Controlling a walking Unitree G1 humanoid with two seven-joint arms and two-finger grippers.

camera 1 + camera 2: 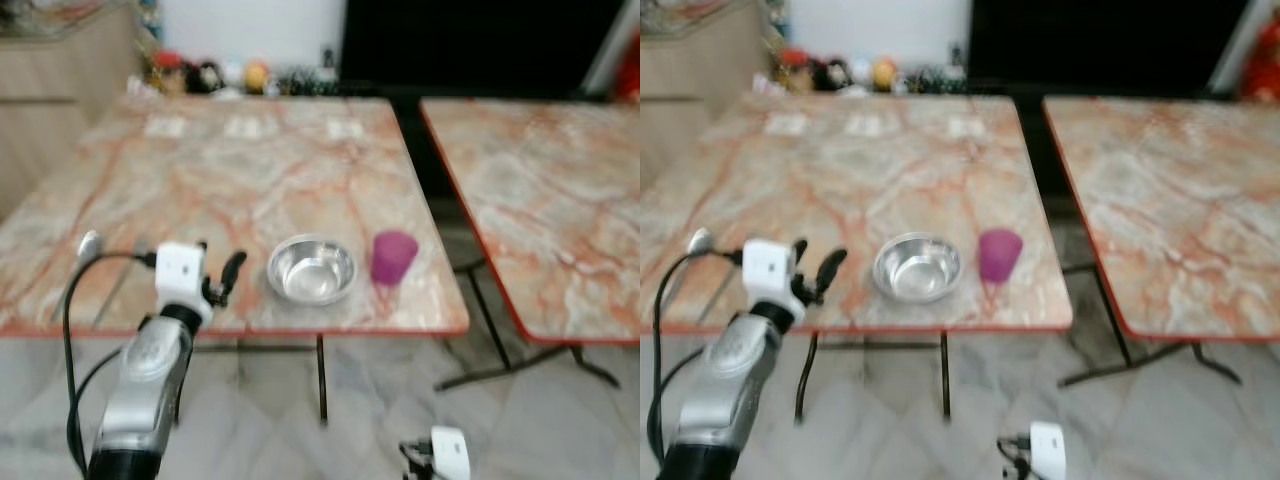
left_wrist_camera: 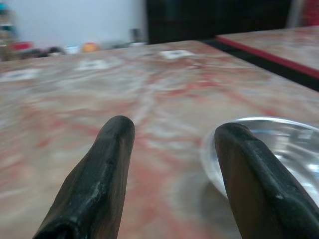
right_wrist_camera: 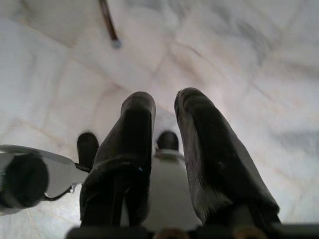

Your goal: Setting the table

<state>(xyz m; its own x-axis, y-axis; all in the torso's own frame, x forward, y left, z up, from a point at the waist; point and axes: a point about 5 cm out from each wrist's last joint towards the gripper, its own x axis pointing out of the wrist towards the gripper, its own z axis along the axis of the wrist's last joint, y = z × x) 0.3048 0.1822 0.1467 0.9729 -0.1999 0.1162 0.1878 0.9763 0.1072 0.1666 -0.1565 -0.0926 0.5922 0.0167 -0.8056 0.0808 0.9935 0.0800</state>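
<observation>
A steel bowl [image 1: 312,270] sits near the front edge of a marble table [image 1: 200,180] with a red rim. A purple cup [image 1: 394,257] stands upright just right of the bowl. My left gripper [image 1: 220,266] is raised over the table's front edge, left of the bowl and apart from it. In the left wrist view its fingers [image 2: 112,164] stand open with nothing between them, and the bowl [image 2: 279,149] lies beside one finger. My right gripper [image 3: 164,117] hangs low over the tiled floor, fingers close together and holding nothing.
A second marble table [image 1: 540,200] stands to the right across a narrow gap, its black folding legs [image 1: 500,360] showing below. Three white cards [image 1: 245,127] lie at the first table's far side. Small toys [image 1: 205,75] line the back wall. A wooden cabinet [image 1: 60,90] is at the left.
</observation>
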